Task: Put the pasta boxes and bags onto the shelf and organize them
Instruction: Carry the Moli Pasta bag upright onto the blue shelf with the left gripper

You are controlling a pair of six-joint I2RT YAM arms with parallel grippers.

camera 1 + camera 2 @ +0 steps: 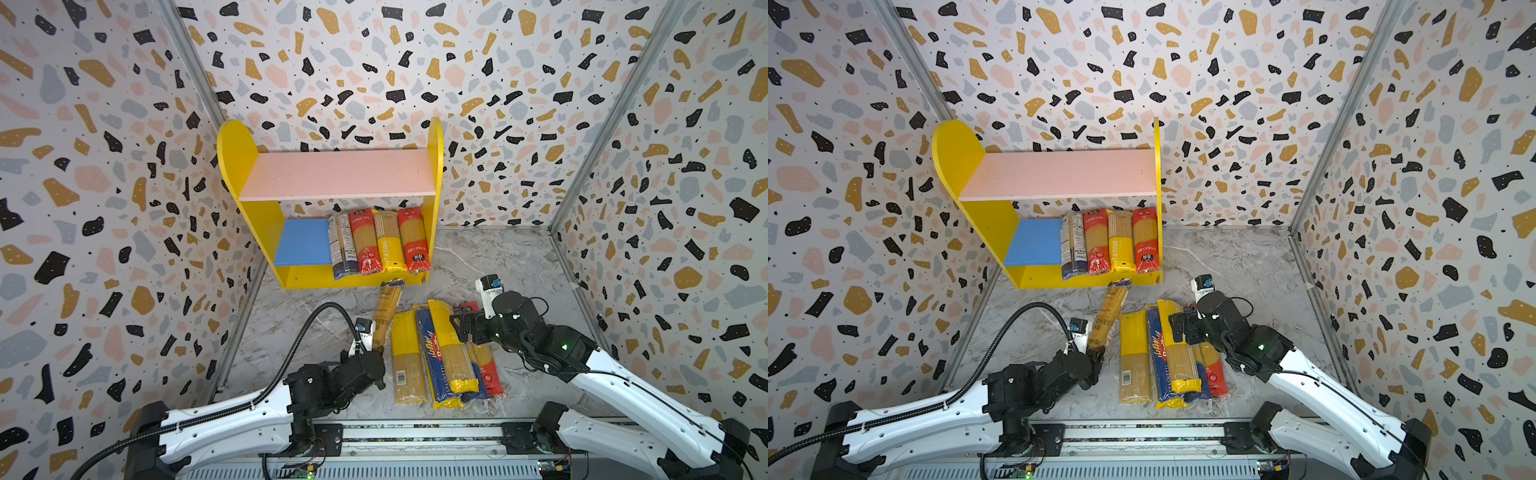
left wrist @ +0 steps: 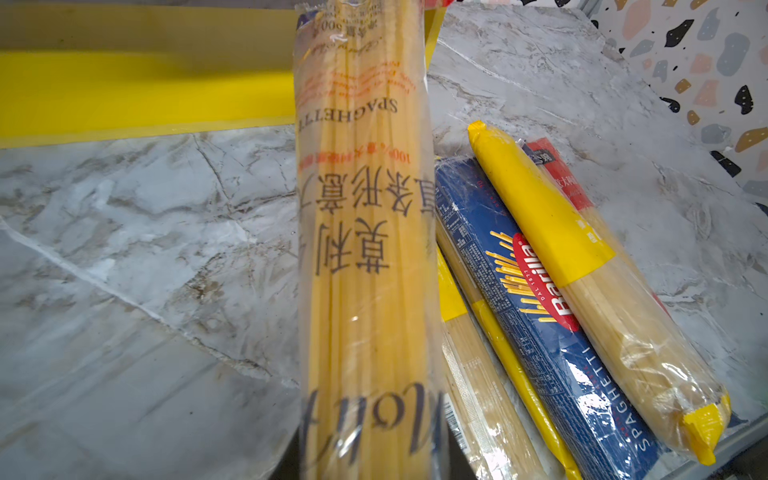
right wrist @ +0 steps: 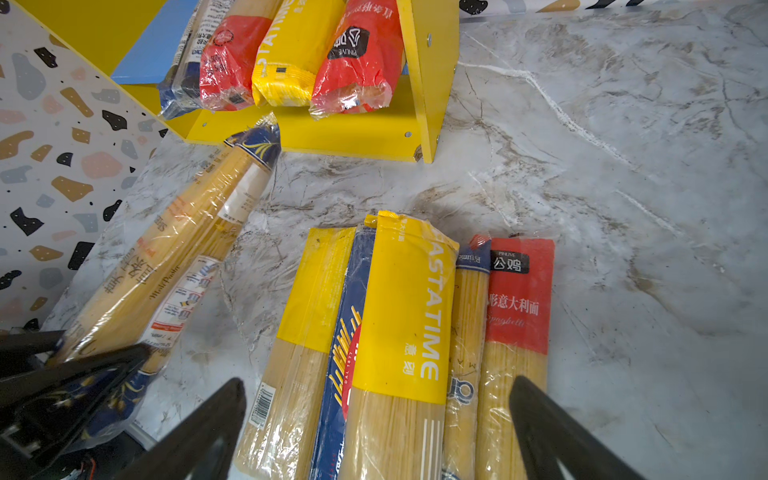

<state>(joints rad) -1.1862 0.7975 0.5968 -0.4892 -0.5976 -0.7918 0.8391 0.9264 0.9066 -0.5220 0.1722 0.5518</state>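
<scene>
The shelf (image 1: pixel 266 216) (image 1: pixel 976 216) stands at the back, its pink upper board (image 1: pixel 338 174) bare. Several pasta packs (image 1: pixel 378 243) (image 1: pixel 1111 243) (image 3: pixel 291 62) lie side by side on the right part of the blue lower board (image 1: pixel 303 241). My left gripper (image 1: pixel 376 353) (image 1: pixel 1098 357) is shut on the near end of a clear spaghetti pack (image 1: pixel 387 307) (image 1: pixel 1111 311) (image 2: pixel 365 232) (image 3: pixel 166 257) that points toward the shelf's base. My right gripper (image 1: pixel 459 328) (image 1: pixel 1179 328) (image 3: pixel 378 386) hangs open over a pile of several packs (image 1: pixel 440 357) (image 1: pixel 1163 357) (image 3: pixel 399 324), among them a blue Barilla pack (image 2: pixel 536 316).
Patterned walls close in the marble table (image 1: pixel 498 257) on three sides. The arms' mounting rail (image 1: pixel 415 436) runs along the near edge. Bare marble (image 1: pixel 291 332) shows to the left of the held pack.
</scene>
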